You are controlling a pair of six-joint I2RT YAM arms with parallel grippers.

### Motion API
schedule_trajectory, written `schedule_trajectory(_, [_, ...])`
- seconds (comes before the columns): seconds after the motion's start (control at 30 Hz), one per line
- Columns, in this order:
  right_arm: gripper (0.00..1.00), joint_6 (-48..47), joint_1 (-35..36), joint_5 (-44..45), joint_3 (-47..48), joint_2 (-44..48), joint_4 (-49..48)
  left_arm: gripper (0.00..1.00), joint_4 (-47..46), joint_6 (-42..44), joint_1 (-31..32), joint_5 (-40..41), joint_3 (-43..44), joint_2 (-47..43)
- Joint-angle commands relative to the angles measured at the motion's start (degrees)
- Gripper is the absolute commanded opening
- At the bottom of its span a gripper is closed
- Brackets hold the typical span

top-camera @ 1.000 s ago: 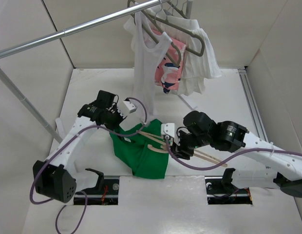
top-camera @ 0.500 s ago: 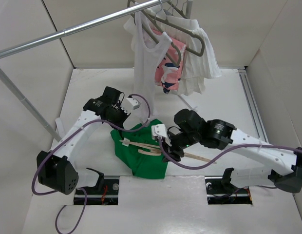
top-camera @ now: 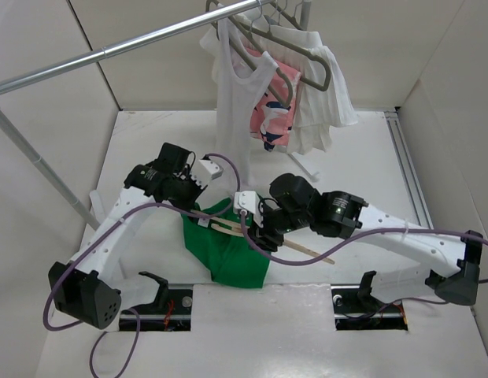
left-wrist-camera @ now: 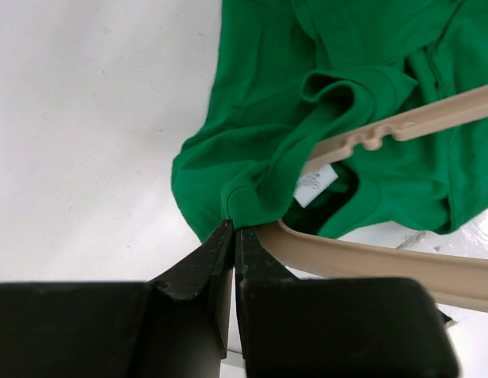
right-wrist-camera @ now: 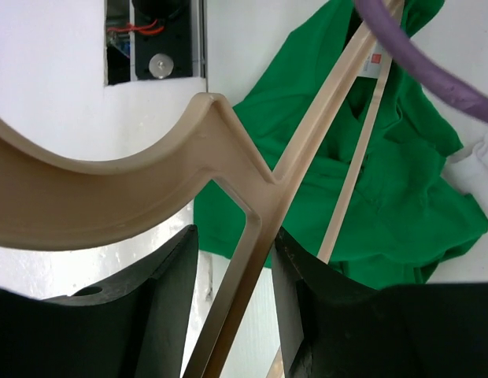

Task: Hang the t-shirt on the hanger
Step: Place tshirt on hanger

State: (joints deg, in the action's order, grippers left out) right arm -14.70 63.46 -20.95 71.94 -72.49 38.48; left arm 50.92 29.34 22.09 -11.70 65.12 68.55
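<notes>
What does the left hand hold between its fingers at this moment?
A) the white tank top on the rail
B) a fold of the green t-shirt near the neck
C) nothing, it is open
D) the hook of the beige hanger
B: in the left wrist view the shut left hand pinches a fold of the t-shirt close to its white label, while the hanger only passes beside the fingertips.

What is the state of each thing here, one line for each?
Bright green cotton t-shirt: crumpled on table, collar pinched.
Pale beige plastic hanger: gripped, arm tip under collar.
Left end effector: shut on t-shirt.
Right end effector: shut on hanger.
White tank top: hanging from rail.
</notes>
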Motion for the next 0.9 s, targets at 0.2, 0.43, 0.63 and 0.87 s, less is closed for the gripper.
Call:
schedule_trajectory(0.2, [0.0, 4.23, 0.26, -1.81, -3.47, -2.13, -16.58, 0.0, 1.47, 0.28, 0.94, -8.93, 5.8, -3.59])
schedule_trajectory(0.43, [0.0, 8.72, 0.26, 11.95, -9.01, 1.03, -25.82, 0.0, 5.42, 3.62, 0.94, -21.24, 10.29, -7.9])
schedule_trajectory(0.63, [0.0, 11.89, 0.26, 21.03, -10.68, 0.34, -29.42, 0.0, 6.04, 2.03, 1.47, -23.54, 10.29, -9.84])
schedule_trajectory(0.87, [0.0, 9.96, 0.26, 25.34, -7.34, -4.59, -31.79, 0.0, 7.26, 2.29, 1.47, -34.51, 12.39, -12.64])
